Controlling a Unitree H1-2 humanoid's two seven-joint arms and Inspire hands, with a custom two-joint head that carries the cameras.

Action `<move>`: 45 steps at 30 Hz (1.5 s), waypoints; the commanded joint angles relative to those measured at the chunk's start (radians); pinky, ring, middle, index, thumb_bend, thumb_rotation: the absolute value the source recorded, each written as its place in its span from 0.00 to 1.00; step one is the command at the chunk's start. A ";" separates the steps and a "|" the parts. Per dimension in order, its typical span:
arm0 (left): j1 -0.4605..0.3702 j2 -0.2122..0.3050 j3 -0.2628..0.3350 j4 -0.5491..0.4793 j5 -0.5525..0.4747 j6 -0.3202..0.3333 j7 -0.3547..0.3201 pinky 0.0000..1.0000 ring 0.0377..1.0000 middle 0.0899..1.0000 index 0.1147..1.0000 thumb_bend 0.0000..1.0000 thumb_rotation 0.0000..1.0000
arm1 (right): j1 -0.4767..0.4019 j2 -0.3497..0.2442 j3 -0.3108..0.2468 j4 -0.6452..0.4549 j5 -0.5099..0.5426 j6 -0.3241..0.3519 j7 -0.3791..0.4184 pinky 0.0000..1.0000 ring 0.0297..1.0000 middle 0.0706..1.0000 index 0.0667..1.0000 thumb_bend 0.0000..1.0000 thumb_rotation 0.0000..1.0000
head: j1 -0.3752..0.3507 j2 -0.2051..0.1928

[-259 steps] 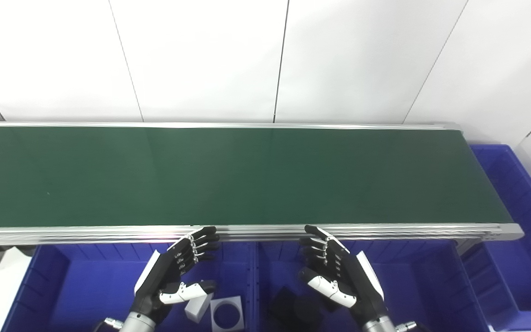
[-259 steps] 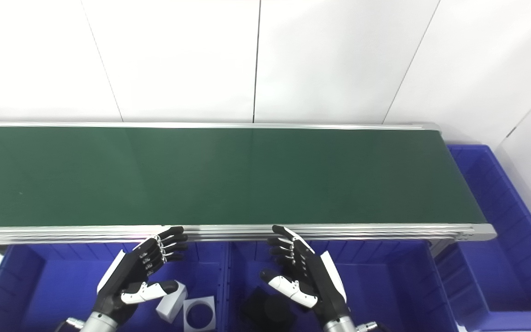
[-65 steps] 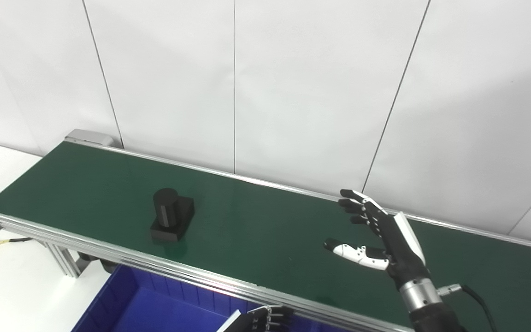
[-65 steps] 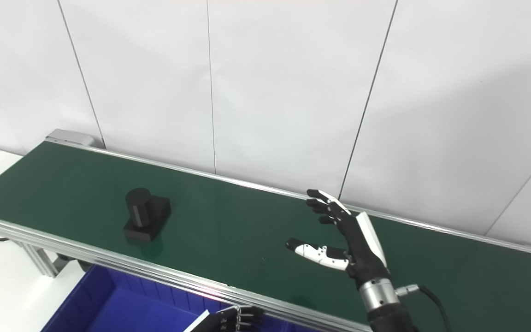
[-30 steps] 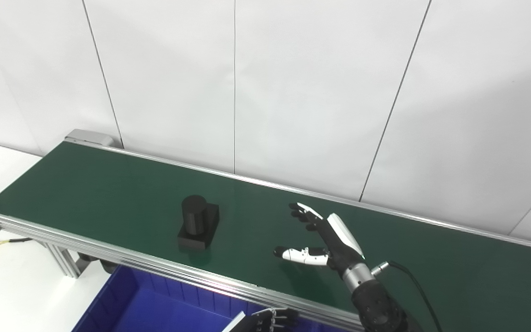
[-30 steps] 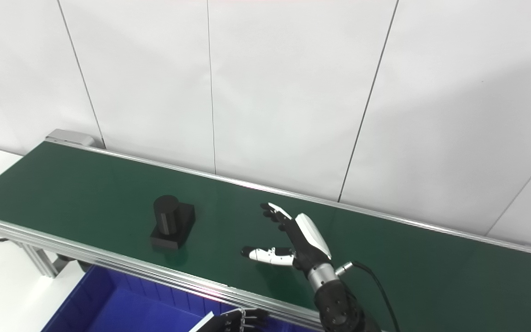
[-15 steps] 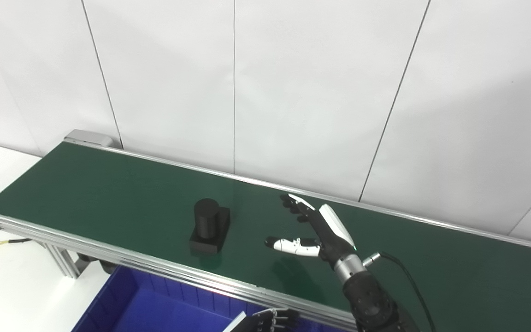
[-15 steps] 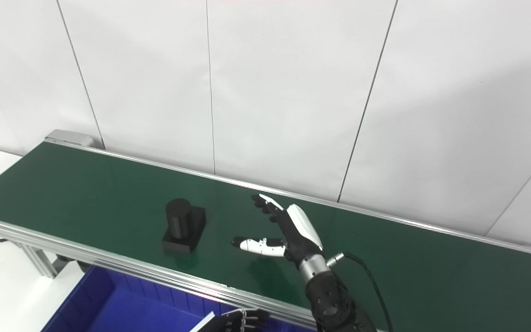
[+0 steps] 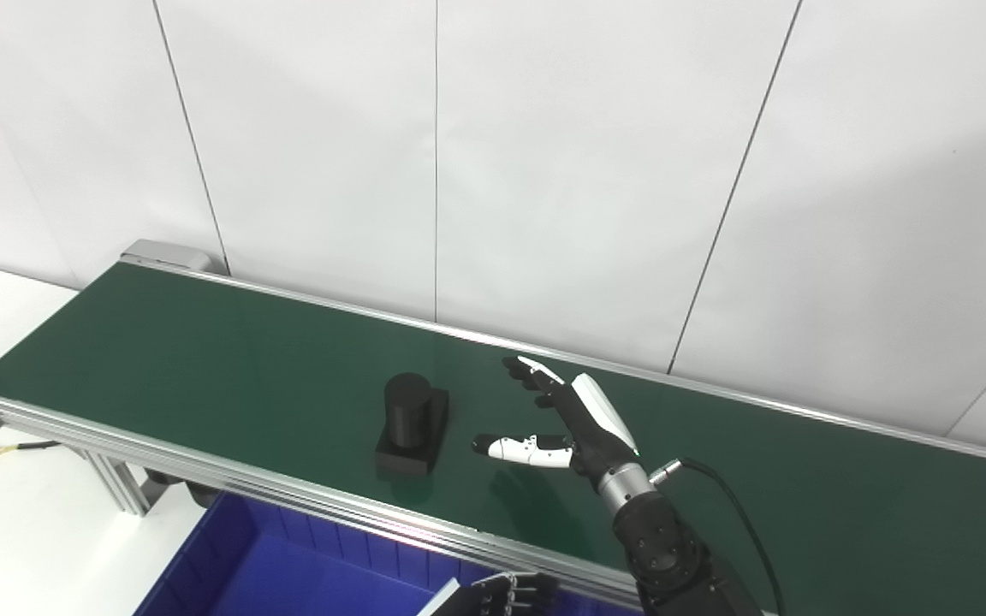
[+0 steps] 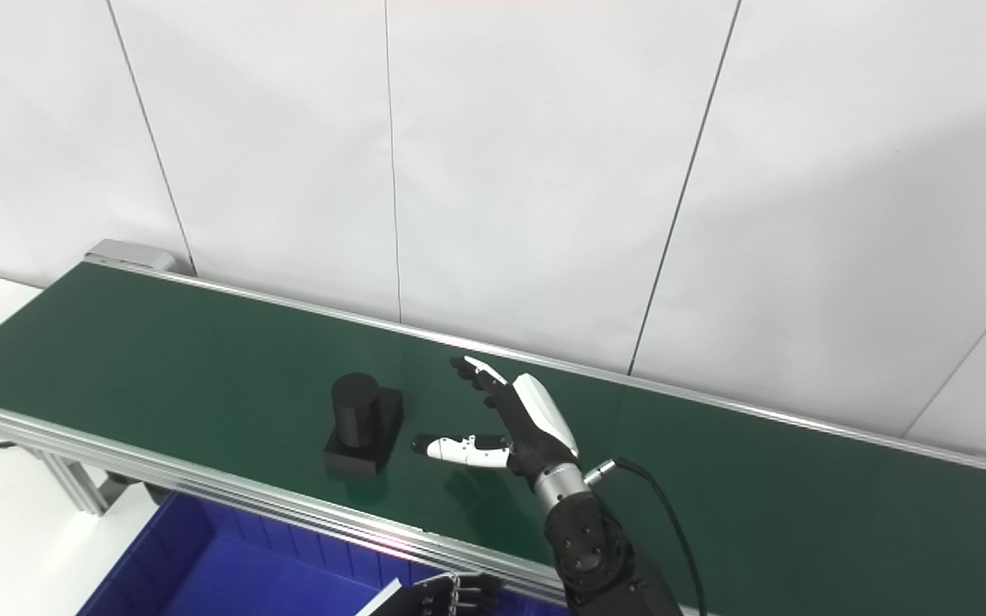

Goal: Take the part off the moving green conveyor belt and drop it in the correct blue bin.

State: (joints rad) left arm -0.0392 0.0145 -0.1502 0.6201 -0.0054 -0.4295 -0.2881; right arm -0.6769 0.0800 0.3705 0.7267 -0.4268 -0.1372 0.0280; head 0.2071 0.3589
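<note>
Since approx. 0.5 s ago, black part (image 9: 410, 425) has been carried further right along green belt (image 9: 202, 351), and right hand (image 9: 566, 421) has been brought left to meet it; gap betw. them is now small but no contact is seen. Part: black, upright cylinder on a flat square base, standing on belt nearer the front rail (image 9: 288, 496) than the back, just left of hand. Right hand: unclenched, holding nothing; black fingers (image 9: 531, 376) are stretched toward the back-left and white thumb (image 9: 514, 447) is pointed at the part's base, so an open pocket is presented to the oncoming piece. Left hand (image 9: 493, 596): only curled fingertips are seen at bottom edge, below the rail; whether it is slack or clenched cannot be told. Blue bin (image 9: 288, 573): seen under front rail, lower left; contents not visible in either view. Step judged: pre-grasp, interception not yet made; nothing lifted, nothing binned. Risks, as judged: (1) closure mistimed vs. belt travel, so part is struck by thumb tip and toppled or skidded toward front rail; (2) cylinder is pinched too high, so base swings and grip is lost on lift; (3) fingers are closed late and part is pushed along by palm rather than caught; (4) correct bin cannot be confirmed from these views, so a wrong drop is possible.
</note>
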 commanded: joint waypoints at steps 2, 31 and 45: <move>-0.008 -0.012 -0.008 -0.030 0.003 -0.038 0.006 0.71 0.74 0.76 0.80 0.99 0.21 | -0.059 0.025 0.004 -0.003 -0.001 -0.068 -0.028 0.81 0.88 0.87 0.88 0.74 0.42 | 0.000 0.004; 0.046 -0.032 -0.063 -0.116 0.025 -0.039 0.026 0.69 0.71 0.72 0.76 1.00 0.22 | -0.105 0.069 0.035 0.169 -0.024 -0.103 -0.075 0.78 0.86 0.85 0.86 0.80 0.40 | 0.034 0.034; 0.091 -0.033 -0.078 -0.174 0.036 -0.038 0.036 0.68 0.71 0.72 0.75 1.00 0.24 | -0.104 0.090 0.030 0.250 -0.020 -0.119 -0.107 0.78 0.85 0.83 0.84 0.80 0.31 | 0.036 0.050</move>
State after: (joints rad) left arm 0.0584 -0.0106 -0.2214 0.4742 0.0347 -0.4313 -0.2519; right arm -0.7394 0.1447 0.4035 0.9798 -0.4530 -0.2087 -0.0585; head 0.2439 0.4080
